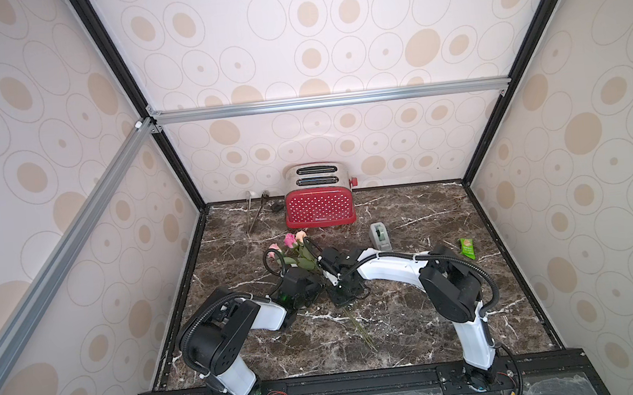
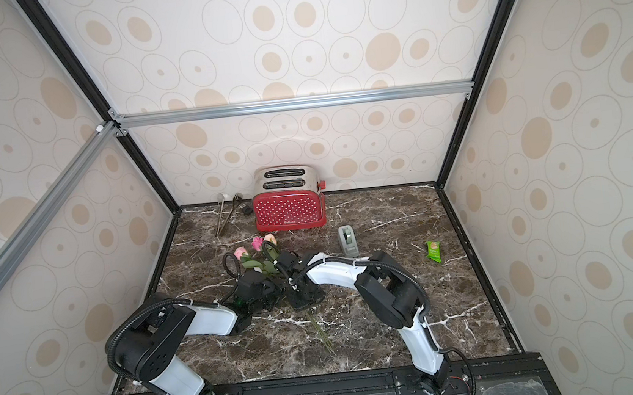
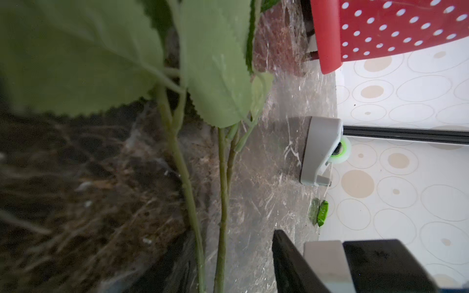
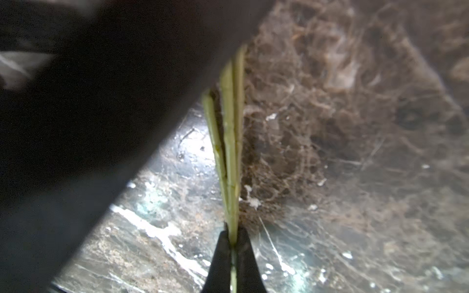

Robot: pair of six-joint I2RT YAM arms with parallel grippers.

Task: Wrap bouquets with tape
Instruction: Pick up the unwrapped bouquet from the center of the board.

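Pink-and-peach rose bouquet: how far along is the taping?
Done: the three green stems are gathered side by side. In hand: the right gripper pinches them together. Left: the small grey tape dispenser stands apart, untouched, and no tape shows on the stems.

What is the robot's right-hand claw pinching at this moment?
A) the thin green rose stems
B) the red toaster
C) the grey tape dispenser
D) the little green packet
A: in the right wrist view the right gripper has its jaws closed on the rose stems, while the tape dispenser stands apart, untouched.
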